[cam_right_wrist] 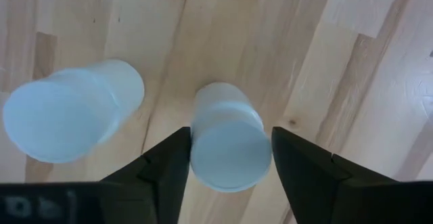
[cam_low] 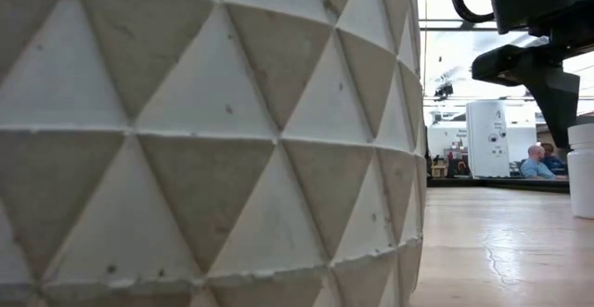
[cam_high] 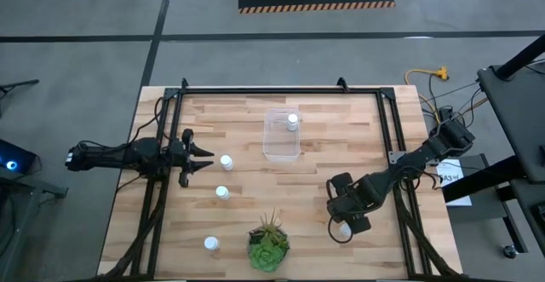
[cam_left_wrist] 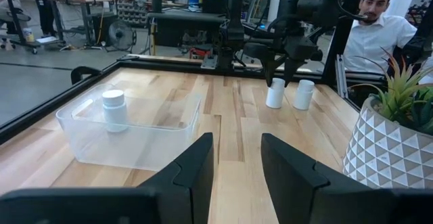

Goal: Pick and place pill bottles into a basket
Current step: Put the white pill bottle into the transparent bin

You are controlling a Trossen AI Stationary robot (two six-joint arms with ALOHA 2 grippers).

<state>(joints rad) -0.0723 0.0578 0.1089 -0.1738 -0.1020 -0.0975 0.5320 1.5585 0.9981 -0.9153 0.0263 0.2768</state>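
The right gripper [cam_right_wrist: 230, 158] is positioned directly above an upright pill bottle [cam_right_wrist: 226, 143] at the table's [cam_high: 341, 137] 5 o'clock sector. Its fingers [cam_right_wrist: 166, 163] stand apart, one on each side of the bottle's round white cap; whether they touch it cannot be told. A second pill bottle [cam_right_wrist: 67, 112] stands just beside the first, outside the fingers.

The left gripper [cam_high: 204, 158] waits at the table's 9 o'clock edge with its fingers partly open and holding nothing.

The clear plastic basket [cam_high: 271, 137] sits at the table's 12 o'clock sector and contains one pill bottle [cam_high: 292, 121], upright in a far corner.

Three further pill bottles [cam_high: 226, 161] stand in the 7 to 9 o'clock sector. A green spiky plant [cam_high: 269, 241] in a faceted white pot [cam_left_wrist: 385, 153] occupies 6 o'clock.
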